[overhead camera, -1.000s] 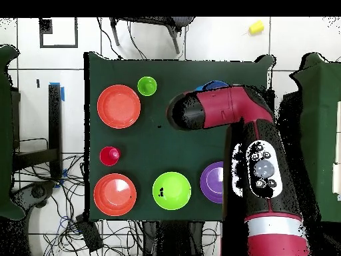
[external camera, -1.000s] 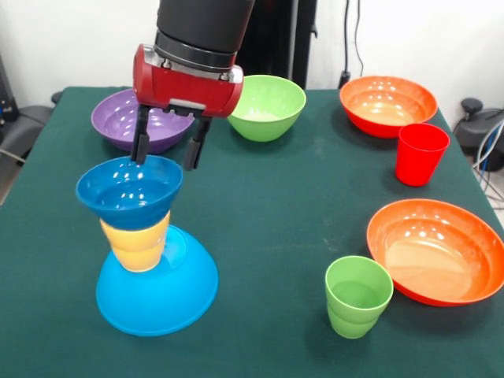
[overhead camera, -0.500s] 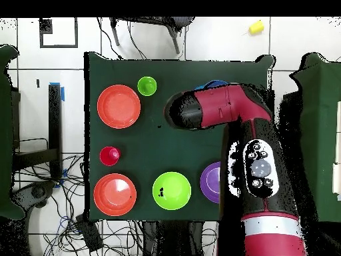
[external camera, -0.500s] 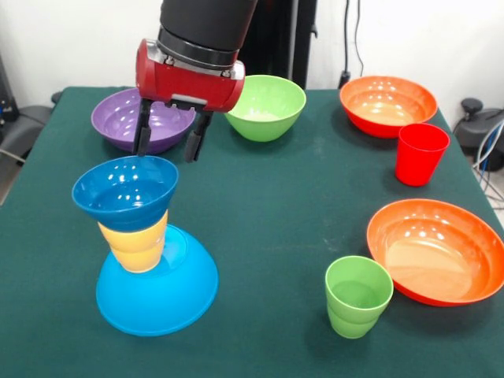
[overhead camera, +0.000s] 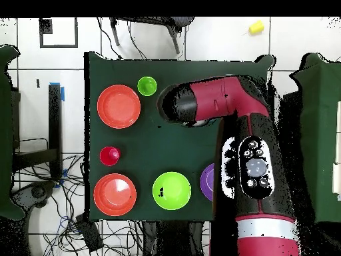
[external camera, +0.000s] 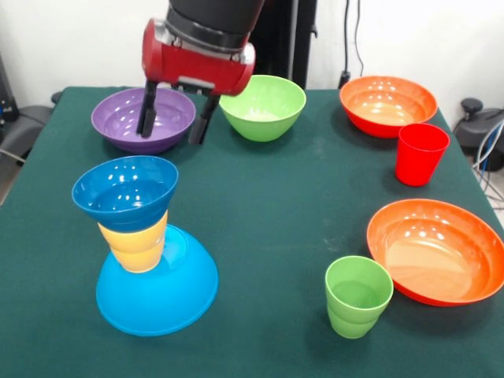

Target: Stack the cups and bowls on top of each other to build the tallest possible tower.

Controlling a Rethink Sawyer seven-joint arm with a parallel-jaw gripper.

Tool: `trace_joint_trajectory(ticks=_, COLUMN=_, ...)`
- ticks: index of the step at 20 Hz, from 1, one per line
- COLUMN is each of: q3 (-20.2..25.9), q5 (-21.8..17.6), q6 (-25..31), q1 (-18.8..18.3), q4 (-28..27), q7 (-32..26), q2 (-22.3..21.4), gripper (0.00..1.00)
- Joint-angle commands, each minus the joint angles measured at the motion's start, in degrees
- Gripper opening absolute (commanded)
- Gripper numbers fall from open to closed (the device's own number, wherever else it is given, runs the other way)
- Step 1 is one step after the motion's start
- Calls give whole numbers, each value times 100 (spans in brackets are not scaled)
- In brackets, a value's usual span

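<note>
Dark green cloth-covered bench point(external camera: 268, 213) fills the middle of the scene, and around it the white tiled floor point(overhead camera: 220, 41) shows in the overhead view. Beyond the bench's far edge from the base, a small yellow object point(overhead camera: 256, 27) lies on the tiles. A blue strip of tape point(overhead camera: 62, 91) sits just off the bench's side. Below the bench's lower left corner, a tangle of black cables point(overhead camera: 86, 230) sprawls. In the front view, a white wall point(external camera: 441, 39) rises behind the bench.
</note>
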Motion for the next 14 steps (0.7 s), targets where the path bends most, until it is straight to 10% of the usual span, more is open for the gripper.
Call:
trace_joint_trajectory(ticks=1, q3=337, q5=507, q6=955, q1=5, q4=97, q7=-640, q2=-522, gripper=100)
trace_joint_trajectory(ticks=14, q3=401, q5=1953, q6=-601, q1=216, q4=1215, q7=737, q2=-986, gripper=100)
